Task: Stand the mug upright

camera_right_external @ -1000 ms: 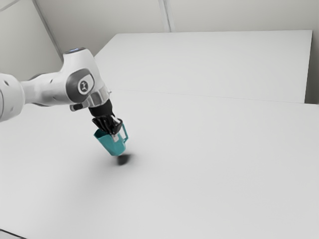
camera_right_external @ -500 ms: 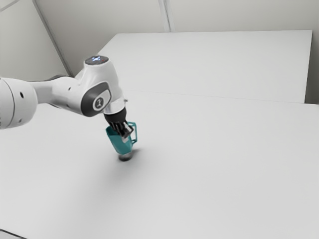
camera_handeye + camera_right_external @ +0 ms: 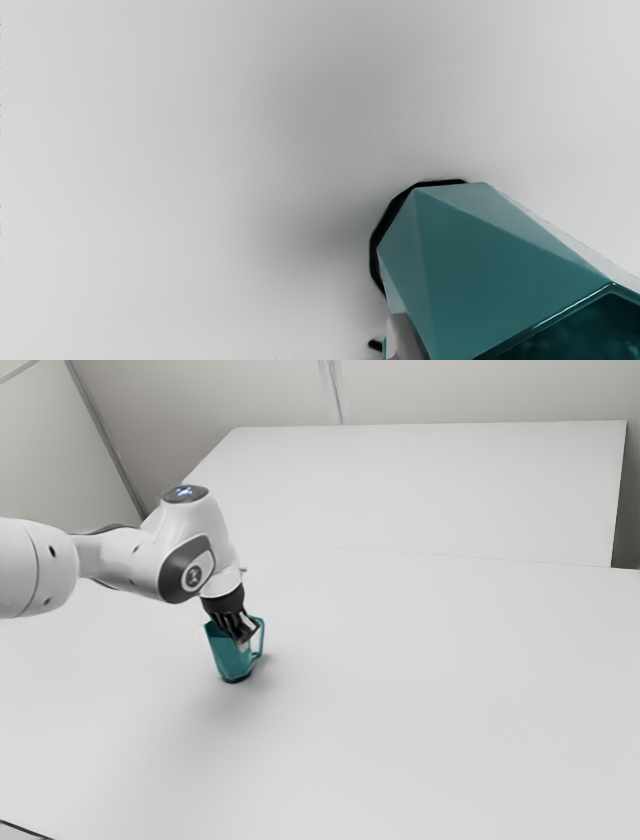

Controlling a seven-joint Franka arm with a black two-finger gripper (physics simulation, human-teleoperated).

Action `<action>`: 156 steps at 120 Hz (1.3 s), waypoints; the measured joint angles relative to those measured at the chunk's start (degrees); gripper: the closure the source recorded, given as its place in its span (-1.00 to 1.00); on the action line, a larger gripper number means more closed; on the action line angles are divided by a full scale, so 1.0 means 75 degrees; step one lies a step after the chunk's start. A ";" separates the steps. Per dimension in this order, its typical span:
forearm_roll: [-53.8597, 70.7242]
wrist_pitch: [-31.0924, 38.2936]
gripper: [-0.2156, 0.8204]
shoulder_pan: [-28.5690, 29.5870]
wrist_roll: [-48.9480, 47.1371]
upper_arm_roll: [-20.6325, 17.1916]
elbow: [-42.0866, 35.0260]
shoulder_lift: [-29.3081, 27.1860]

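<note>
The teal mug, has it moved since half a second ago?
Yes. Against the table's far edge, the mug is lower and slightly farther to the exterior view's left.

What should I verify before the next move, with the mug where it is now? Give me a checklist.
1. Mouth of the mug facing up: ok, roughly.
2. Mug fully straight: cannot tell; a slight lean is possible.
3. Base flat on the table: cannot tell; it is at least close, with a dark patch hugging it.
4. Handle out to the side: ok, toward the exterior view's right.
5. Gripper clear of the mug: not ok, it is down at the mug's upper part.
</note>
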 joint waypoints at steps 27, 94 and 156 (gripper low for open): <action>-0.0001 0.0145 0.93 0.0041 0.0000 0.0000 -0.0079 0.0023; 0.0047 -0.0133 -0.46 0.0065 -0.0002 -0.0006 -0.0281 -0.0920; -0.0043 -0.2252 -0.57 -0.0009 -0.0002 0.0012 0.2091 -0.1156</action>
